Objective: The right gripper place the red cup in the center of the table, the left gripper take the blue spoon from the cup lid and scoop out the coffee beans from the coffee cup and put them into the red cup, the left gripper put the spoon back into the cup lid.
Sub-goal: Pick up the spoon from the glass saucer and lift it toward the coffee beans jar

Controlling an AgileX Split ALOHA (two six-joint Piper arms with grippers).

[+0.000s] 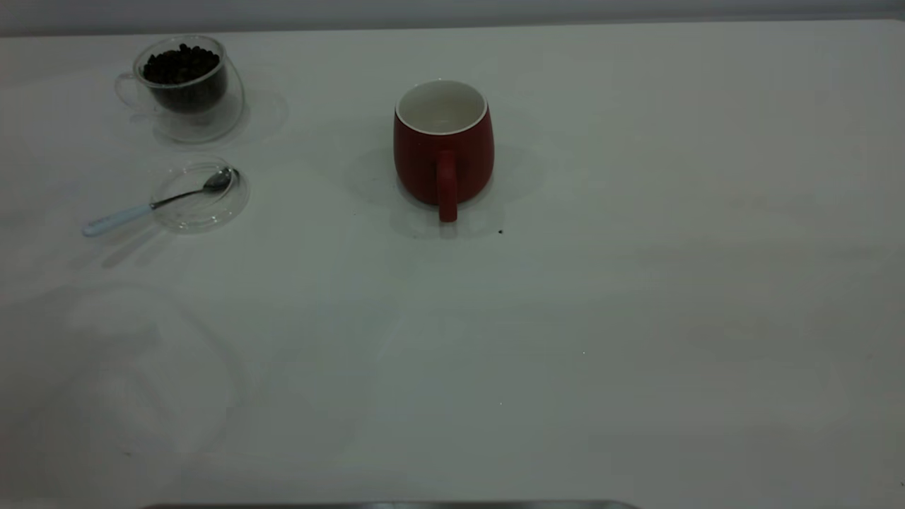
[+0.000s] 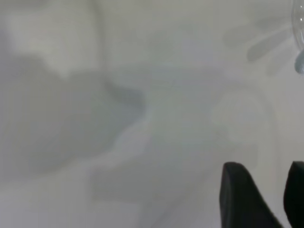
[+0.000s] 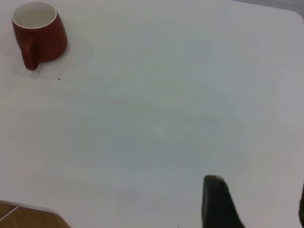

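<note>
Black tapered fingers [image 2: 242,199] (matte, both arms)

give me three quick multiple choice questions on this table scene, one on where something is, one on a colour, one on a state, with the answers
1. Where does the bowl of the small metal spoon with the pale blue handle rest?
A. in the round clear glass lid
B. in the dark-red ceramic mug
C. in the clear glass cup

2. What colour is the mug's inside?
A. black
B. white
C. red

3. What state is the mug in?
A. tipped over
B. full of beans
C. upright and empty

Answers: 1 A, the spoon's bowl lies in the lid with the handle sticking out over the white table. 2 B, the inner wall shows white above the red body. 3 C, it stands upright with no beans inside; the dark coffee beans are all in the glass cup.
</note>
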